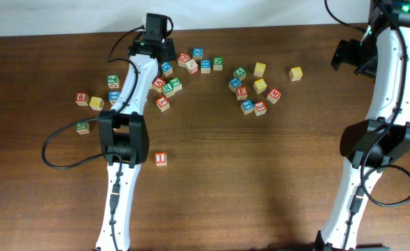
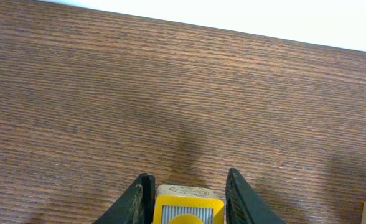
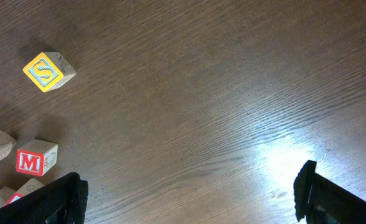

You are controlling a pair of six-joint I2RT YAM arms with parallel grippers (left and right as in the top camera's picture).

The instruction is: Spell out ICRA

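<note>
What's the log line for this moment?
left tool: gripping yellow cube | right tool: open | red I cube: set apart

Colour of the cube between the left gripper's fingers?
Yellow cube, blue-striped inset; best in left wrist view.

Cubes lie scattered over the far half of the worktop [image 1: 261,181] in a left cluster [image 1: 97,102], a middle cluster [image 1: 191,64] and a right cluster [image 1: 250,89]. A lone cube [image 1: 161,158] sits nearer, just right of the left arm [image 1: 121,139]. By the far edge, a far cube [image 2: 189,208] sits between the left tool's [image 2: 188,180] fingers.
</note>
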